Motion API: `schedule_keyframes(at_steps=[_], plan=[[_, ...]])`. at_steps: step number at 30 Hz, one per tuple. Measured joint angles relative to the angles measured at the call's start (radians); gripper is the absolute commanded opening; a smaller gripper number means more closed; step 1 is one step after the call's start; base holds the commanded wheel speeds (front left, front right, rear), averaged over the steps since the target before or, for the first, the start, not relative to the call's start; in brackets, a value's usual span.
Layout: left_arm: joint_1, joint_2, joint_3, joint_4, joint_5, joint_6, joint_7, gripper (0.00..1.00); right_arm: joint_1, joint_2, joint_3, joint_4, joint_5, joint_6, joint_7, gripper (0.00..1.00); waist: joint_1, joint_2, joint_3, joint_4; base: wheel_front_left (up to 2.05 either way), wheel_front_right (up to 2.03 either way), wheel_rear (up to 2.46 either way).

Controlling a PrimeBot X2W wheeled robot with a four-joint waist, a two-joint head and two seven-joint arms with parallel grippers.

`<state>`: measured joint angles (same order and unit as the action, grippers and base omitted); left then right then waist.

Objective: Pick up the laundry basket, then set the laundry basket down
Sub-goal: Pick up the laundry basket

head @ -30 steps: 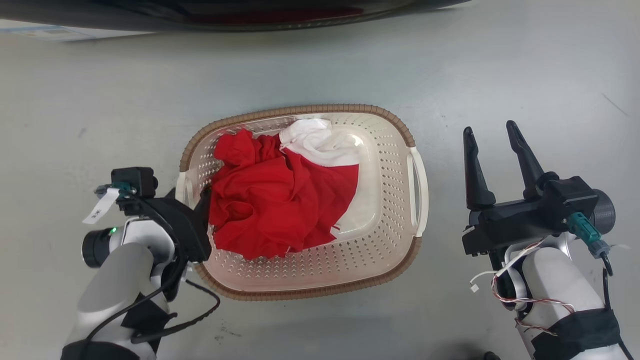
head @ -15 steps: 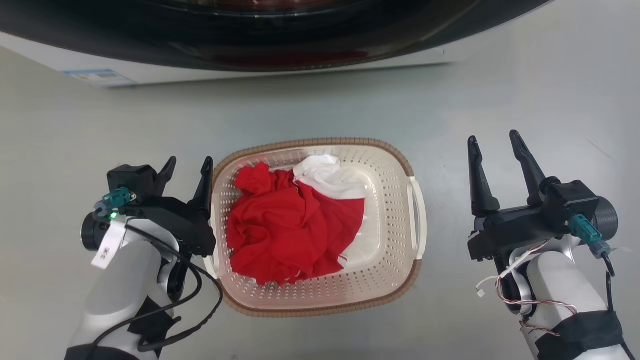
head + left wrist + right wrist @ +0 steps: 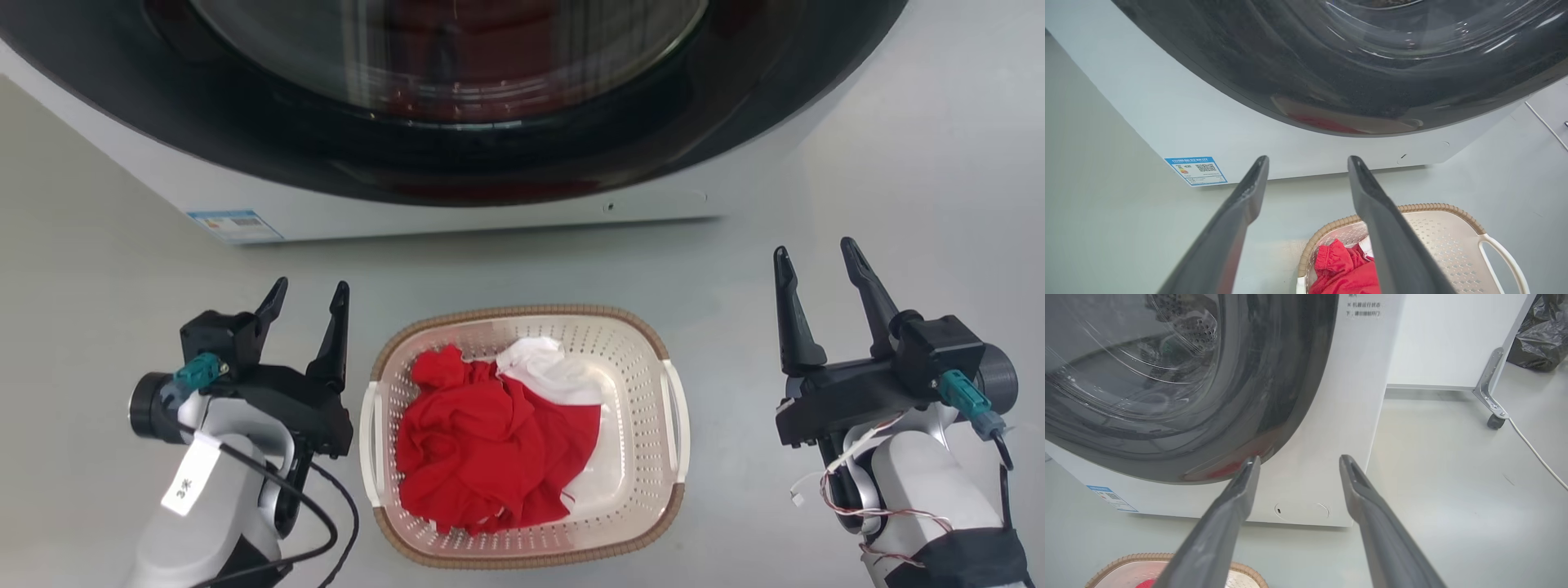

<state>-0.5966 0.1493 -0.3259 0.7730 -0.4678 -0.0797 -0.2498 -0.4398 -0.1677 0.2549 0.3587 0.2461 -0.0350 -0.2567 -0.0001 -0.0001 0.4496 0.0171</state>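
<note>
The laundry basket (image 3: 645, 384) sits on the floor (image 3: 98, 327) near the washing machine (image 3: 457, 208), between the left gripper (image 3: 310, 286) and right gripper (image 3: 815, 247), both wide open and empty. Stiff plastic holding soft clothes (image 3: 490, 449), it is likely light. Grip the 2 side handles (image 3: 679, 425).

Laundry basket (image 3: 643, 408): cream-white perforated plastic, rounded-rectangular, with brown woven-look rim (image 3: 522, 311). White loop handles at left end (image 3: 369, 445) and right end (image 3: 676, 425). Upright and level, set on grey floor (image 3: 98, 327). Long side faces washing machine (image 3: 490, 216), strip of floor between them. Inside: crumpled red garment (image 3: 482, 457) covers most of bottom. White cloth (image 3: 555, 376) at middle of far side, possibly part of same piece, since folds hide the join. Near right patch of bottom bare.
</note>
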Motion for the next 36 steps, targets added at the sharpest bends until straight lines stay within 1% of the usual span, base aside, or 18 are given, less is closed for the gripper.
schedule_keyframes(at_steps=[8,9,12,16,22,30,36], plan=[[0.129,0.029,0.023,-0.188,0.050,0.052,0.000,1.00,0.053,-0.016,-0.007,-0.022,-0.001,0.002,0.000,1.00,0.0001,0.0000,-0.119,0.007,0.00,0.00,0.00],[0.129,0.029,0.023,-0.188,0.050,0.052,0.000,1.00,0.053,-0.016,-0.007,-0.022,-0.001,0.002,0.000,1.00,0.0001,0.0000,-0.119,0.007,0.00,0.00,0.00],[0.188,0.038,0.024,-0.262,0.064,0.064,0.000,1.00,0.084,-0.016,-0.006,-0.031,-0.002,0.002,0.000,1.00,0.0000,0.0001,-0.164,0.008,0.00,0.00,0.00],[0.268,0.051,0.026,-0.360,0.094,0.091,0.000,1.00,0.133,-0.018,-0.005,-0.047,-0.003,0.001,0.000,1.00,0.0000,0.0000,-0.221,0.009,0.00,0.00,0.00],[0.384,0.073,0.035,-0.488,0.109,0.123,0.000,1.00,0.208,-0.018,-0.001,-0.075,-0.003,-0.001,0.000,1.00,-0.0001,0.0000,-0.294,0.008,0.00,0.00,0.00],[0.507,0.088,0.050,-0.597,0.116,0.152,0.000,1.00,0.287,-0.016,0.003,-0.104,-0.003,-0.010,0.000,1.00,0.0000,0.0000,-0.358,-0.003,0.00,0.00,0.00],[0.573,0.089,0.056,-0.655,0.121,0.169,0.000,1.00,0.349,-0.017,-0.003,-0.127,-0.002,-0.025,0.000,1.00,0.0000,0.0000,-0.390,-0.008,0.00,0.00,0.00]])
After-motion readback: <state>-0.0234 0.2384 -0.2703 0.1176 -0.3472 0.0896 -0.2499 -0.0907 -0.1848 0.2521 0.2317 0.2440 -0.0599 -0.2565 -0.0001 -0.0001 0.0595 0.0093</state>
